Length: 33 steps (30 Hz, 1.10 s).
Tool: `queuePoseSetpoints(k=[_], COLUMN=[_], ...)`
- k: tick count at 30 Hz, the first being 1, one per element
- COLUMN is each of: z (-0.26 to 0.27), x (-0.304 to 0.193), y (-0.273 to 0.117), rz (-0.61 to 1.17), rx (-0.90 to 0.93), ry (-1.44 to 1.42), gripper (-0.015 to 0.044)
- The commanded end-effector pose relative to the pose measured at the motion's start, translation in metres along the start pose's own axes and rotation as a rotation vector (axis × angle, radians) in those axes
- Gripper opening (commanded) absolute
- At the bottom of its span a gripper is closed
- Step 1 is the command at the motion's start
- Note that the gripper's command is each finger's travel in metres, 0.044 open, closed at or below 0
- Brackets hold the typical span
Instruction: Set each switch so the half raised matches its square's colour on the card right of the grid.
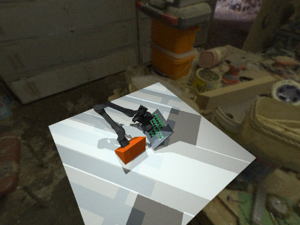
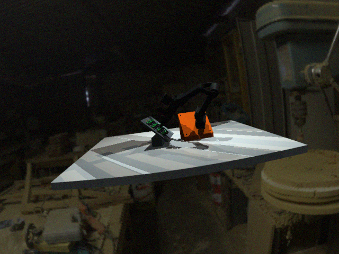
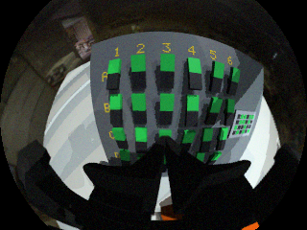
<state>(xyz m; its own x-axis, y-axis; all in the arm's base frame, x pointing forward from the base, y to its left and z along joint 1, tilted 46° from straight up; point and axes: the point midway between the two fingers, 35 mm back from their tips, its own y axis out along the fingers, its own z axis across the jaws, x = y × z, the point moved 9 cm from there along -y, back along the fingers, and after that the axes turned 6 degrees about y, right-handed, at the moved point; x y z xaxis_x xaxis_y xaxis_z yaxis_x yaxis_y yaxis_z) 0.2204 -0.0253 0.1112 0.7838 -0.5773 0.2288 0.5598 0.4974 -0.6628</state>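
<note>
The gripper (image 1: 148,126) (image 3: 164,140) has its fingers closed together, gripping nothing, at the lower rows of the switch panel (image 1: 169,131) (image 2: 144,120) (image 3: 102,53) (contact cannot be determined). The panel tilts above the table (image 1: 169,176) (image 2: 175,161). The card (image 1: 160,135) (image 3: 244,124) lies beside the grid's column 6. The arm (image 1: 110,121) (image 2: 188,94) extends from an orange base (image 1: 135,150) (image 2: 187,124).

And here's my arm (image 1: 110,122) (image 2: 188,94), bent high at the elbow, reaching down to my hand (image 1: 148,127) (image 3: 165,140), fingers shut together, gripping nothing!
</note>
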Motion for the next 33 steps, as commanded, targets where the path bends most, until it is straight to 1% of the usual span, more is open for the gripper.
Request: queuePoseSetpoints(k=[1, 33], z=[-0.0001, -0.0001], x=[0.0004, 0.0005], y=[0.0001, 0.0044], rz=[-0.004, -0.004], rx=[-0.002, -0.002], ry=[0.005, 0.005], gripper=[0.0000, 0.0000])
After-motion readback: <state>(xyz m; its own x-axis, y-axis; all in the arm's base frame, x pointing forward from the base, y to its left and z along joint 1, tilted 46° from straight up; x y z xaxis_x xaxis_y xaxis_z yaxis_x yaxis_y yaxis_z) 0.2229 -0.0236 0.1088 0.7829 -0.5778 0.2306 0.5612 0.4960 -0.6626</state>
